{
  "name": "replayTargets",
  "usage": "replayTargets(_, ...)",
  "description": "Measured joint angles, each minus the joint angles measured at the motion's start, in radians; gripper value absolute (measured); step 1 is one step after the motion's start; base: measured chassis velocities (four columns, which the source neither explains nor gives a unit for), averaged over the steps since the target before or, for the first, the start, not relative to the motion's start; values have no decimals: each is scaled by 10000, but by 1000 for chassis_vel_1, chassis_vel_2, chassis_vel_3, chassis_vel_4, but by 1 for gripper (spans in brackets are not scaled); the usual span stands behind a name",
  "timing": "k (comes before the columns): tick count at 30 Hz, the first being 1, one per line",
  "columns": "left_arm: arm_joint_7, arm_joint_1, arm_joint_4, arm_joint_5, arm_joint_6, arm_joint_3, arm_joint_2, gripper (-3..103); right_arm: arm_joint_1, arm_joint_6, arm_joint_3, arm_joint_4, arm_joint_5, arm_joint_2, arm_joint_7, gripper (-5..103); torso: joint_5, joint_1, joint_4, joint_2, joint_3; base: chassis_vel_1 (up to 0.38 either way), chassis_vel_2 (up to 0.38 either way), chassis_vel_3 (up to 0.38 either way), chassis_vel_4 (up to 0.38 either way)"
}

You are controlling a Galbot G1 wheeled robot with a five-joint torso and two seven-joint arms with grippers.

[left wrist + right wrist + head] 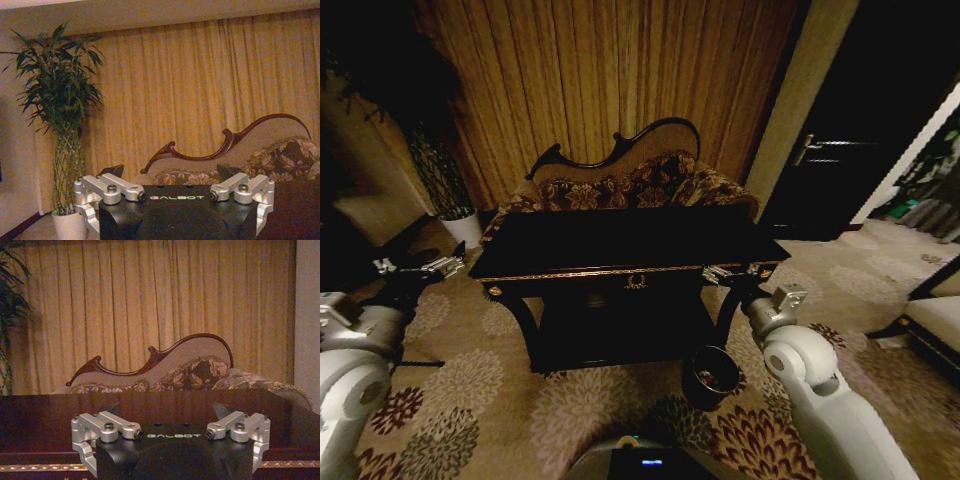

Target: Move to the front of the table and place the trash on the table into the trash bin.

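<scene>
Black glossy table (620,245) before sofa (620,185); bin (710,375) beneath right pincer (732,275); both pincers spread, left pincer (440,266) aside.

The trash bin (711,375) at lower centre-right of the head view holds small reddish and pale bits too dim to identify, the table (620,245) top is too dark to read, and both forearms are cut off at the bottom edge.
</scene>
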Motion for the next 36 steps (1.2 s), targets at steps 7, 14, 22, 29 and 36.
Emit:
replayTargets(7, 8, -8, 6, -1, -8, 0, 16, 100, -11, 7, 20, -57, -27, 4, 0, 100, 0, -1, -1, 0, -1, 96, -107, -99, 94)
replayTargets(14, 10, -2, 44, -1, -35, 2, 33, 100, -33, 35, 24, -61, -42, -32, 0, 100, 0, -2, 0, 1, -1, 128, -123, -112, 128)
replayTargets(22, 12, 39, -2, -25, -44, -59, 41, 100, -96, 42, 41, 68, -43, -90, 3, 100, -1, -1, -1, 1, -1, 120, -133, -125, 123)
replayTargets(29, 19, 80, -52, -29, -53, -73, 27, 100, -176, 46, 80, 94, -52, -89, 4, 100, 0, -2, -1, 1, -1, 125, -145, -140, 143)
replayTargets(36, 23, 88, -94, -31, -56, -76, 17, 100, -174, 65, 117, -51, -62, -86, 8, 100, 1, 0, 0, 0, 0, 150, -140, -125, 154)
